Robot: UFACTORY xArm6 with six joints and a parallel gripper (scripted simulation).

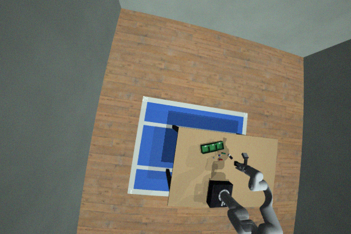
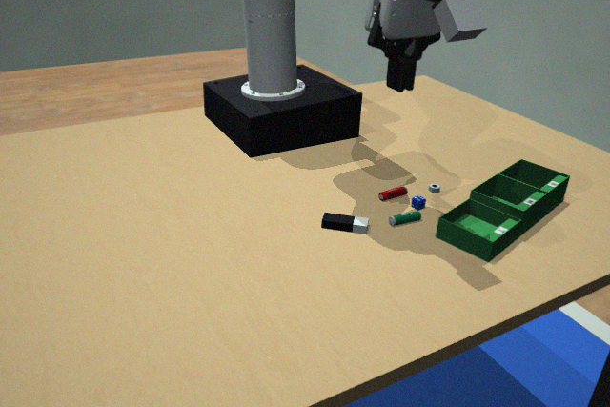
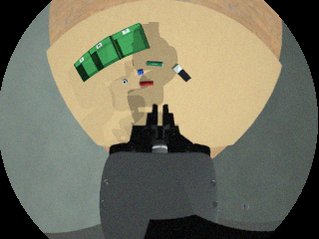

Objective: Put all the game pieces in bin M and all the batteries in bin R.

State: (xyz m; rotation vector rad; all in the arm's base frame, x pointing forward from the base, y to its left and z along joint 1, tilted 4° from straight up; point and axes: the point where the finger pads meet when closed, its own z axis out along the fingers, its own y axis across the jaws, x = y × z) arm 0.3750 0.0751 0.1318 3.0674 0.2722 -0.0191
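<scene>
My gripper (image 2: 401,83) hangs high above the table, shut and empty, well behind the objects; it also shows in the wrist view (image 3: 159,115) and in the top view (image 1: 235,163). On the table lie a red battery (image 2: 393,193), a green battery (image 2: 404,218), and a small blue die (image 2: 417,202). A row of three joined green bins (image 2: 503,208) stands to the right of them, each with a small white label; I cannot read the letters. The bins also show in the wrist view (image 3: 111,52).
A grey metal nut (image 2: 434,188) lies near the die. A black and silver USB stick (image 2: 345,222) lies left of the green battery. The arm's black base (image 2: 281,114) stands behind. The table edge runs close in front of the bins.
</scene>
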